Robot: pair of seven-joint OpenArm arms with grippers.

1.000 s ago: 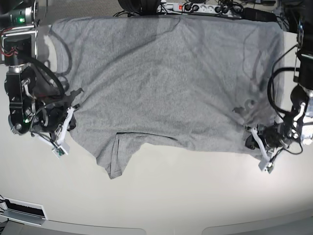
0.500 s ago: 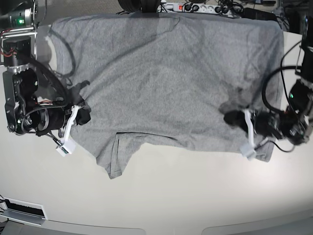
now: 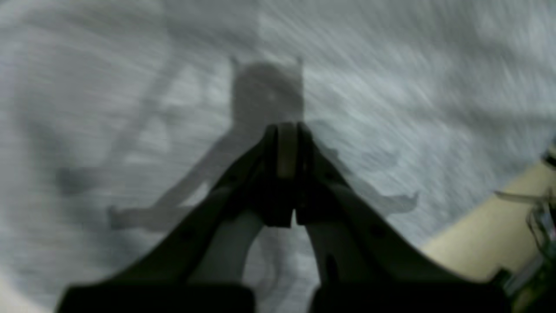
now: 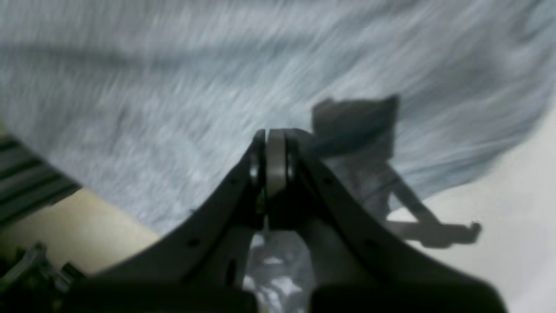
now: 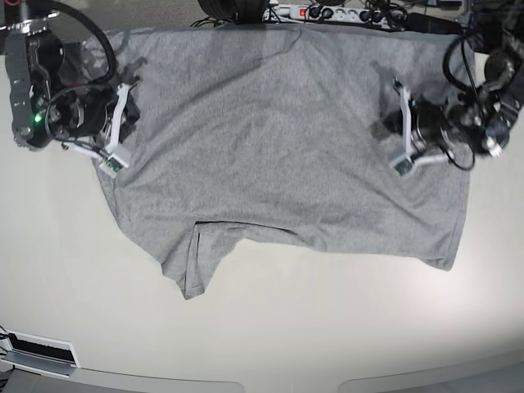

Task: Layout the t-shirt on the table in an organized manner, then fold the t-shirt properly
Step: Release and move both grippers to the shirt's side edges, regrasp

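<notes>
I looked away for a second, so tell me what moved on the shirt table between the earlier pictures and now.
Both arms swept from the t-shirt's far edge toward the near edge. The left claw left the far corner and is now over the cloth; the right claw moved up along the shirt's side edge. Both are shut, holding nothing. That side edge shifted a little; the shirt otherwise stayed spread on the table.

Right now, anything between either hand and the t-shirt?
Nothing visible. Both wrist views show shut jaws directly over bare grey fabric. The left hand hangs over the t-shirt near one side edge, the right hand near the opposite edge. Only cloth lies on the table.
</notes>
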